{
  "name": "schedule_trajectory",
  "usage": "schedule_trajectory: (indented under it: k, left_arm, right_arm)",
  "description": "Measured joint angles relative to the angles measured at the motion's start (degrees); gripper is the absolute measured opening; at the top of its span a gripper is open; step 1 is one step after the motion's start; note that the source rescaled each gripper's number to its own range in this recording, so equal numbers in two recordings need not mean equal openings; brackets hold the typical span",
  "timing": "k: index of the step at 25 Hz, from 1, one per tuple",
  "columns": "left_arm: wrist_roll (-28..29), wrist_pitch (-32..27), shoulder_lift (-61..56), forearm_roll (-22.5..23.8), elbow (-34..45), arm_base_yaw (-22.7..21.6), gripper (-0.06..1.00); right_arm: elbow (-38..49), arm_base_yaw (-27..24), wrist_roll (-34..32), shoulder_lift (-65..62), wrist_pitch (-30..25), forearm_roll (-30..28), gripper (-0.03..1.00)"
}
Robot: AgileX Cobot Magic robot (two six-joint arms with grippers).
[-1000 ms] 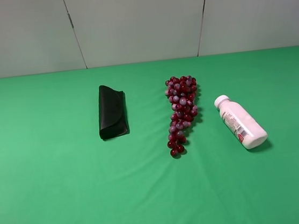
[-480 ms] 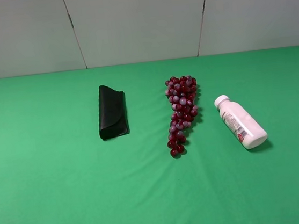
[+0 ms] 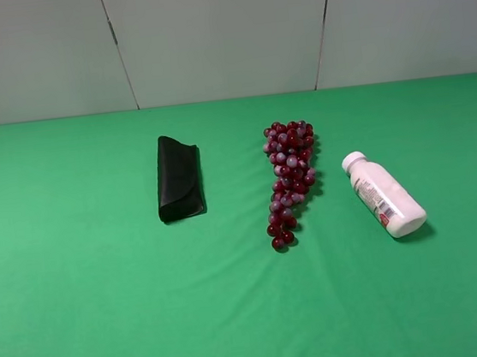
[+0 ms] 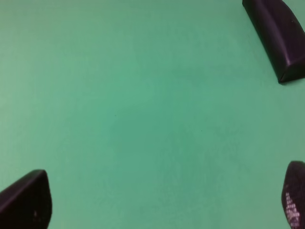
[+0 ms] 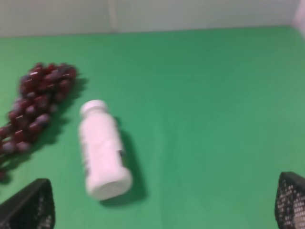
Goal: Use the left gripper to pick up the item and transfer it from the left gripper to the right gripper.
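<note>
The white bottle (image 3: 384, 194) lies on its side on the green table at the right, its cap pointing away and to the left. It also shows in the right wrist view (image 5: 101, 150). Neither arm shows in the exterior high view. My left gripper (image 4: 162, 200) is open above bare cloth, and both fingertips (image 4: 26, 200) show at the frame's corners. My right gripper (image 5: 162, 205) is open and empty, with its fingertips (image 5: 28, 207) well short of the bottle.
A bunch of red grapes (image 3: 288, 178) lies at the middle of the table, just left of the bottle. A black folded case (image 3: 177, 178) lies further left and shows in the left wrist view (image 4: 278, 36). A pale wall stands behind the table.
</note>
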State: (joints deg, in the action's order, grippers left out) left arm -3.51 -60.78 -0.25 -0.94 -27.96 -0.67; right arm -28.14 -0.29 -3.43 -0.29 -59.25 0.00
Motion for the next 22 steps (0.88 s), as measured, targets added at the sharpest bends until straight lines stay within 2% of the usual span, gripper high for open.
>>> schedule_trajectory:
  k: [3, 5, 22]
  left_arm:
    - [0.0, 0.0, 0.0, -0.1, 0.0, 0.0, 0.93]
    - [0.0, 0.0, 0.0, -0.1, 0.0, 0.0, 0.93]
    - [0.0, 0.0, 0.0, -0.1, 0.0, 0.0, 0.93]
  right_arm:
    - [0.0, -4.5, 0.0, 0.0, 0.0, 0.0, 1.00]
    - [0.0, -5.6, 0.0, 0.0, 0.0, 0.0, 1.00]
    - [0.0, -5.9, 0.0, 0.0, 0.0, 0.0, 1.00]
